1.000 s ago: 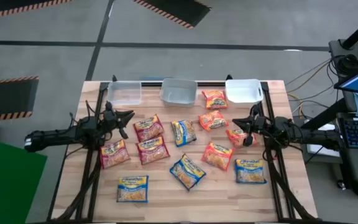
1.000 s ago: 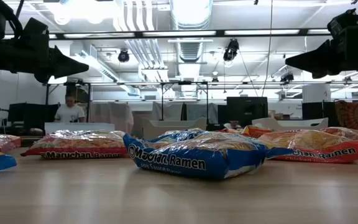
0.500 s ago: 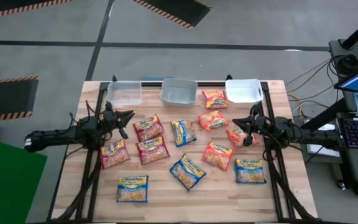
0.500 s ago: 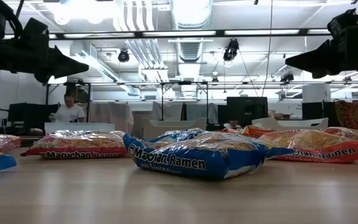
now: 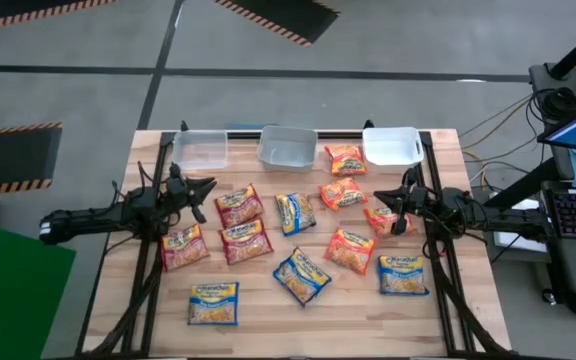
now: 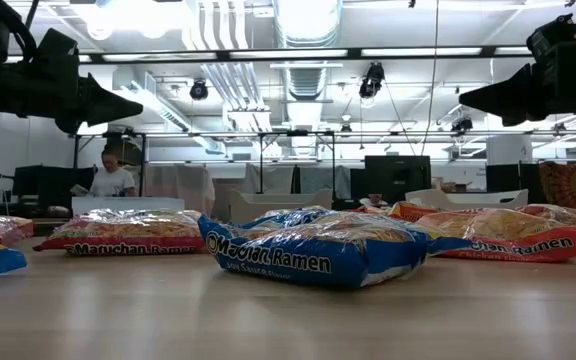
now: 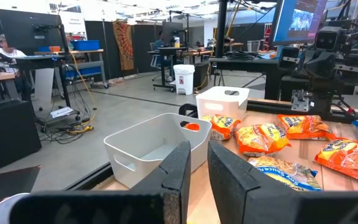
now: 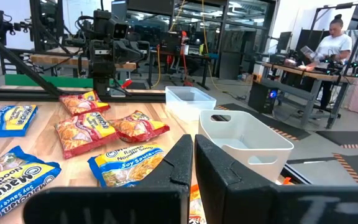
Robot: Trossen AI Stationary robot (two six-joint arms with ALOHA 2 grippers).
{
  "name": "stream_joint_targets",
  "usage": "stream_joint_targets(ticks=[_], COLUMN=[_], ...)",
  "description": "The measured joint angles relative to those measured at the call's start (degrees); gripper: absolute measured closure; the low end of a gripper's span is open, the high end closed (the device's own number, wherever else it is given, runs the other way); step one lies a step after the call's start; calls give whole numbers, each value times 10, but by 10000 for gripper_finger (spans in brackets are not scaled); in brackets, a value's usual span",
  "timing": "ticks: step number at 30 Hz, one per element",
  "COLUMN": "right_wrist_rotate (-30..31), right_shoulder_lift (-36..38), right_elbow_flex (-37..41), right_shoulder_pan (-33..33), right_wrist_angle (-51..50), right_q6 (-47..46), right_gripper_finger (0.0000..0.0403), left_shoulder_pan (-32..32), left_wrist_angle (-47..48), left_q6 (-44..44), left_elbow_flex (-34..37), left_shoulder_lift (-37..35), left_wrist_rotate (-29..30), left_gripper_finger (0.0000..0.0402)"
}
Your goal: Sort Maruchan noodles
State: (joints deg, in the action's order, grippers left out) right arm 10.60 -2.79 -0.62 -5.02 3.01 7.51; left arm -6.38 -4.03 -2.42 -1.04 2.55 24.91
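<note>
About a dozen ramen packets lie flat on the wooden table (image 5: 268, 320). Red ones (image 5: 245, 241) lie at the left, blue ones (image 5: 300, 275) in the middle and near side, and orange ones (image 5: 341, 193) at the right. My left gripper (image 5: 211, 186) hovers above the table's left side, level and pointing right, shut and empty; it also shows in its wrist view (image 7: 199, 149). My right gripper (image 5: 386, 201) hovers above the right side over an orange packet (image 5: 383, 218), pointing left, shut and empty; it also shows in its wrist view (image 8: 193, 140).
Three plastic bins stand along the far edge: left (image 5: 200, 150), middle (image 5: 287, 147) and right (image 5: 392, 146). One orange packet (image 5: 345, 158) lies between the middle and right bins. Black frame rails run along the table's left and right sides. A person (image 6: 111, 178) sits in the room beyond.
</note>
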Motion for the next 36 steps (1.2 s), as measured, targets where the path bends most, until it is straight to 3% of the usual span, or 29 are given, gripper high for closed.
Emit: stream_joint_targets(ticks=[32, 34, 36], right_wrist_rotate=[0, -8, -29], right_shoulder_lift=[0, 0, 0], right_elbow_flex=[0, 0, 0], right_shoulder_pan=[0, 1, 1], right_wrist_angle=[2, -1, 1], right_q6=[15, -63, -215], right_gripper_finger=[394, 394, 394], left_shoulder_pan=[0, 0, 0], left_wrist_angle=[0, 0, 0], left_q6=[0, 0, 0], left_elbow_flex=[0, 0, 0], left_shoulder_lift=[0, 0, 0], left_wrist_rotate=[0, 0, 0], left_gripper_finger=[363, 363, 363])
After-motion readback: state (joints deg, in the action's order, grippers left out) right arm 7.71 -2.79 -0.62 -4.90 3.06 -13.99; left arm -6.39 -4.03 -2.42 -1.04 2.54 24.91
